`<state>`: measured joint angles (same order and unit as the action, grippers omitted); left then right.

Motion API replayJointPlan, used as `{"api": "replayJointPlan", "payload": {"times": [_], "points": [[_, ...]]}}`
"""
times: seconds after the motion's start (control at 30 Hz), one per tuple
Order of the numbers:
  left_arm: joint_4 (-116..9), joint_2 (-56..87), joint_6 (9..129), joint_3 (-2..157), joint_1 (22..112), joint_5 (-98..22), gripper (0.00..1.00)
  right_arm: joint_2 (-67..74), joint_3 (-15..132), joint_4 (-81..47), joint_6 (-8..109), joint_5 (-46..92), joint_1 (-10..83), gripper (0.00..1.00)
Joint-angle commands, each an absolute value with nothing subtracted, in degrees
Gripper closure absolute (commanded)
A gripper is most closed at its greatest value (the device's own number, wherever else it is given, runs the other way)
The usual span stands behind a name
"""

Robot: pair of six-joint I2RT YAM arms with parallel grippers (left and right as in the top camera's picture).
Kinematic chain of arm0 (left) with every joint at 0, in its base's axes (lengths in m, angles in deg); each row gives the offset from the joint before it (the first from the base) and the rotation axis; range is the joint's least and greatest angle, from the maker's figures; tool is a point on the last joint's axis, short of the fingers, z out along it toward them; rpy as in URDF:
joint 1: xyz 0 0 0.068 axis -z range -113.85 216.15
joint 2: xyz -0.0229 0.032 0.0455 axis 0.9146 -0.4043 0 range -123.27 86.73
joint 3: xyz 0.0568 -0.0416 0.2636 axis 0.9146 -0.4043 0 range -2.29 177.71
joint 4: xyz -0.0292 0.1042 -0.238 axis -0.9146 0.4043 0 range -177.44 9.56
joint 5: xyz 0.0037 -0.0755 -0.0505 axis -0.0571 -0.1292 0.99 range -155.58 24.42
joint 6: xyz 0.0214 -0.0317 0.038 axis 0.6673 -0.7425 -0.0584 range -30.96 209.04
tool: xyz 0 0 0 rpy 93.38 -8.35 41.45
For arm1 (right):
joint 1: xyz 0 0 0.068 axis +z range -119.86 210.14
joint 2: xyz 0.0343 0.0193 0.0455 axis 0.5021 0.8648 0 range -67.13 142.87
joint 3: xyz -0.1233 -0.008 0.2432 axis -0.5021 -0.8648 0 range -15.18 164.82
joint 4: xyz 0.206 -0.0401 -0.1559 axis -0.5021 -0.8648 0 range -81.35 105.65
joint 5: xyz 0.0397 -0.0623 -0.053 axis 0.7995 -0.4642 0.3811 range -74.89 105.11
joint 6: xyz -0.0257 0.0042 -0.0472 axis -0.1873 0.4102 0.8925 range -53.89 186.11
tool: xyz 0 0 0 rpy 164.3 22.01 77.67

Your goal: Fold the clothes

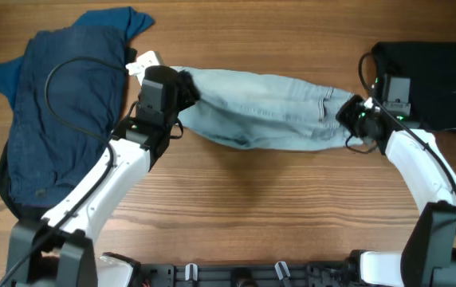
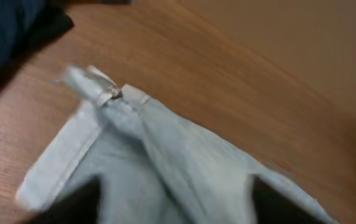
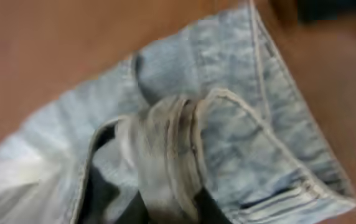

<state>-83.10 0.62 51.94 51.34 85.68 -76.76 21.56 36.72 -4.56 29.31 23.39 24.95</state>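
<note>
left gripper (image 1: 185, 86): open above one end of the pale blue denim jeans (image 1: 268, 112).
jeans: mid-table, spread between both arms; probably soft, weighty and prone to sag. Grip the thick seamed edges.
right gripper (image 1: 349, 113): pinching the bunched far end.

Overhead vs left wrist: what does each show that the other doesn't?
Only overhead: the left gripper and right gripper at opposite ends of the jeans, which are seen full length, plus a black garment at far right. Only left wrist: a close-up of the jeans' band end with what looks like a metal button. Both: the jeans, the table, and the blue pile, of which the wrist view catches only a corner.
</note>
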Motion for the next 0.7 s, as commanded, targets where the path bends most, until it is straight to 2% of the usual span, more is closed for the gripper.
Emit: {"api": "replayJointPlan", "payload": {"times": [0.0, 0.03, 0.1, 0.17, 0.4, 0.53, 0.67], "points": [[-85.4, -3.3, 54.7, 51.8, 85.7, -79.0, 0.0, 22.4, 37.7, 2.1, 28.5, 20.9, 24.5, 0.43], [-85.6, -3.5, 54.8, 51.8, 85.7, -78.9, 0.0, 22.4, 37.7, 3.5, 28.6, 21.1, 24.5, 0.28], [-85.7, -3.5, 54.8, 51.8, 85.7, -78.9, 0.0, 22.4, 37.7, 4.9, 28.7, 21.1, 24.5, 0.08], [-85.5, -3.5, 55.6, 51.8, 85.9, -78.4, 0.0, 22.4, 37.7, 5.7, 30.6, 21.8, 24.5, 0.01], [-84.7, -3.5, 57.4, 51.8, 87.8, -78.1, 0.0, 21.9, 37.8, 2.7, 38.5, 24.6, 24.5, 0.0], [-84.2, -3.5, 60.7, 51.8, 87.8, -72.1, 0.0, 19.7, 39.6, -4.0, 46.3, 25.3, 24.4, 0.0], [-83.5, -3.6, 65.8, 51.8, 87.8, -68.4, 0.0, 19.5, 40.5, -8.6, 47.7, 25.8, 23.2, 0.0]]}}
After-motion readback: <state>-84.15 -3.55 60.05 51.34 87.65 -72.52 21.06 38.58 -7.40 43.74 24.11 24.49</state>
